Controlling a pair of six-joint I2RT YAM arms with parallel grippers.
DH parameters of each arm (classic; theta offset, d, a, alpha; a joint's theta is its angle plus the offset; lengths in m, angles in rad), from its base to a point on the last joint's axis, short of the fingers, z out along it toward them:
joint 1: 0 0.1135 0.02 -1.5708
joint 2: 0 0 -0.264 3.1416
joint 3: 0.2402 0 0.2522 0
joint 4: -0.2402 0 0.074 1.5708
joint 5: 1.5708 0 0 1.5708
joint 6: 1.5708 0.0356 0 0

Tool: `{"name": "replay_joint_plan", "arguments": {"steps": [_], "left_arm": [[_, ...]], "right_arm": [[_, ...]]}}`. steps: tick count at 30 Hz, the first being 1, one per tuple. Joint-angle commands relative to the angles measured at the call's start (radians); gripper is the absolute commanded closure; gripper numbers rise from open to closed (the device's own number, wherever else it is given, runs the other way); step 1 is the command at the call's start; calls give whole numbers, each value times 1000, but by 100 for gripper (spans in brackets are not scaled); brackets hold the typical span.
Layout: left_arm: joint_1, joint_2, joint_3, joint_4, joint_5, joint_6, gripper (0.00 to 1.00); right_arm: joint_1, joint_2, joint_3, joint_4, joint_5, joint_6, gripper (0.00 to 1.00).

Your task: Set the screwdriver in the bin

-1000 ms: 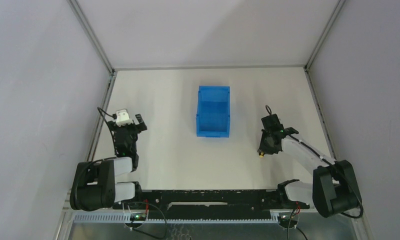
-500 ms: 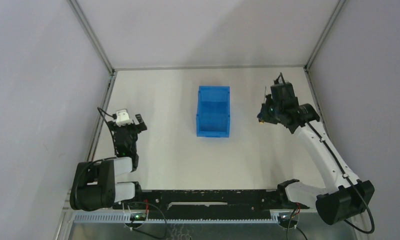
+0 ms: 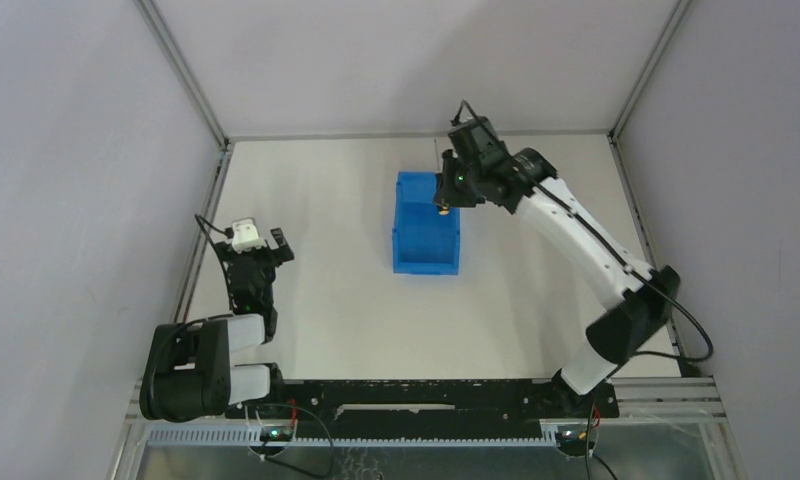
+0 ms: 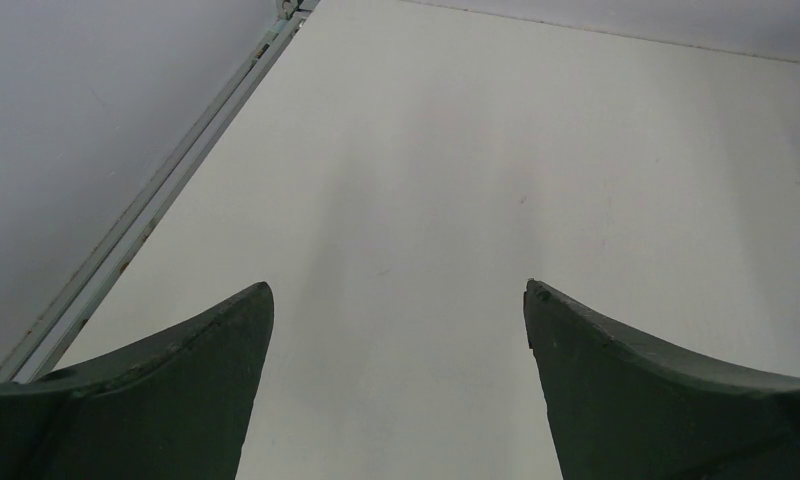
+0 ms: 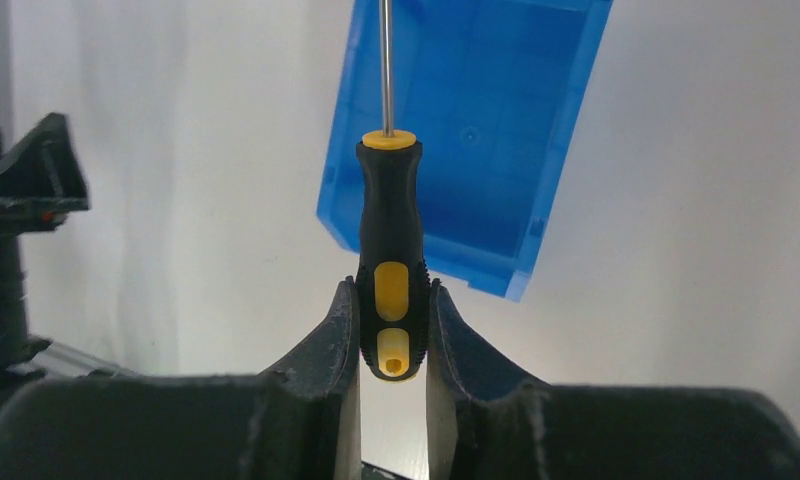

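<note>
Nearest, the left gripper [image 3: 254,250] sits low beside the left rail [image 3: 216,190], its fingers [image 4: 176,380] spread wide with table [image 4: 426,150] showing between them. Farther out, the bin [image 3: 426,240] stands mid-table with its long side running away from the arms, well apart from the left rail, the right rail [image 3: 636,210] and the back wall [image 3: 416,60]. The right arm reaches across from the right, and the right gripper [image 3: 446,192] hangs over the bin's far right part. Its fingers [image 5: 336,340] pinch the butt of the screwdriver [image 5: 389,230], touching the handle on both sides. The handle crosses the bin's [image 5: 476,150] near edge in the wrist view, and the shaft points on over the blue floor, close to one side wall. The shaft's tip is cut off at the top of that view, as is the bin's far end. From above, only an orange speck and the thin shaft of the screwdriver [image 3: 442,210] show past the gripper, and how high it hangs over the bin cannot be told.
</note>
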Motion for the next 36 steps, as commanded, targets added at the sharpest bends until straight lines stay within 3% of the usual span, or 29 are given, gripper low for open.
{"name": "replay_joint_plan", "arguments": {"steps": [1,14,17,20,24,33,36], "left_arm": [[-5,-8,26,28,-11,21,0],[-5,-9,25,28,-12,20,0],[-5,-8,26,28,-11,21,0],[-5,-8,26,28,-12,20,0],[-4,-8,25,27,-12,20,0],[-5,-9,26,28,-13,20,0],[-5,-8,27,28,-11,20,0]], "right_arm": [[19,129,48,25,56,53,97],[41,439,-37,193,98,142,96],[48,464,-73,240,96,166,89],[49,485,-93,262,95,185,74],[49,485,-89,255,87,186,67],[51,337,-25,194,126,145,45],[51,276,11,173,132,108,43]]}}
